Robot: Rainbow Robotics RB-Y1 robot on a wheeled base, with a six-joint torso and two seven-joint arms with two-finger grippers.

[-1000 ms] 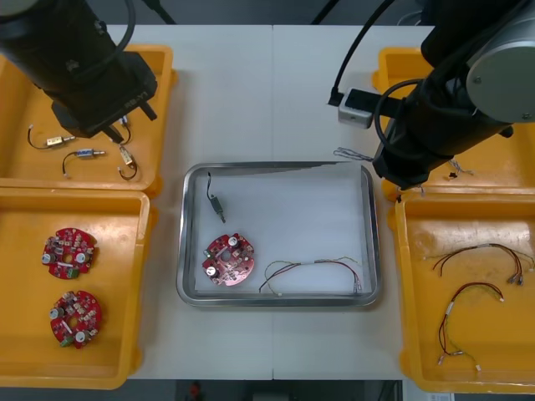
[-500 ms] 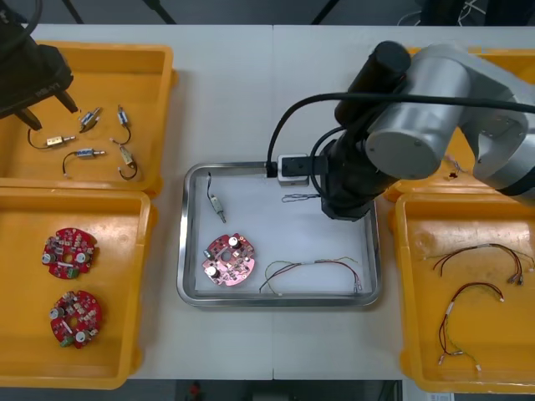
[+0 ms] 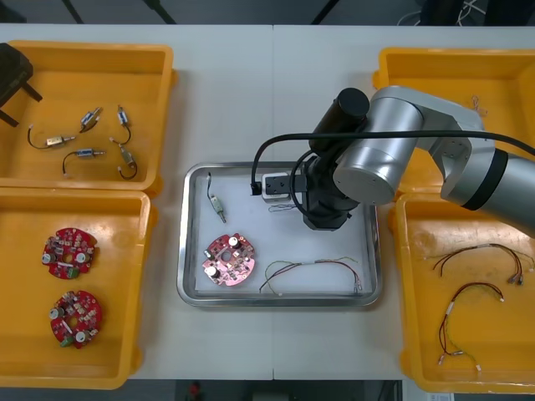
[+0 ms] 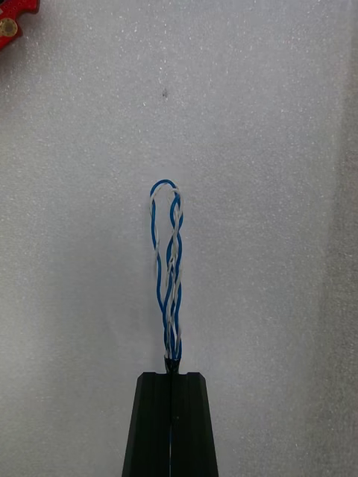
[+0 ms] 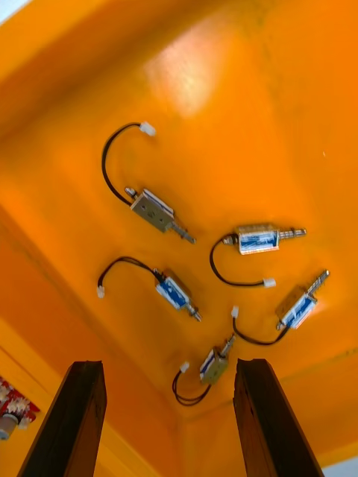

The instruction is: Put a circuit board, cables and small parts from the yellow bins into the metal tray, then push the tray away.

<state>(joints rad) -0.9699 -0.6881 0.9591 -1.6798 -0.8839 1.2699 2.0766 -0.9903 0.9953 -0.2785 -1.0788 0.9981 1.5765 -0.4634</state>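
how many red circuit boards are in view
3. One circuit board and another lie in the near left yellow bin; a third lies in the metal tray. The right arm covers part of the tray, so another may be hidden.

From the front, the right arm [image 3: 368, 159] hid its own fingers and most of the twisted blue and white cable [image 3: 278, 205]. The left gripper [image 3: 20, 105] was cut by that view's left edge. The right wrist view's corner cropped a red circuit board [image 4: 9, 15] to a sliver.
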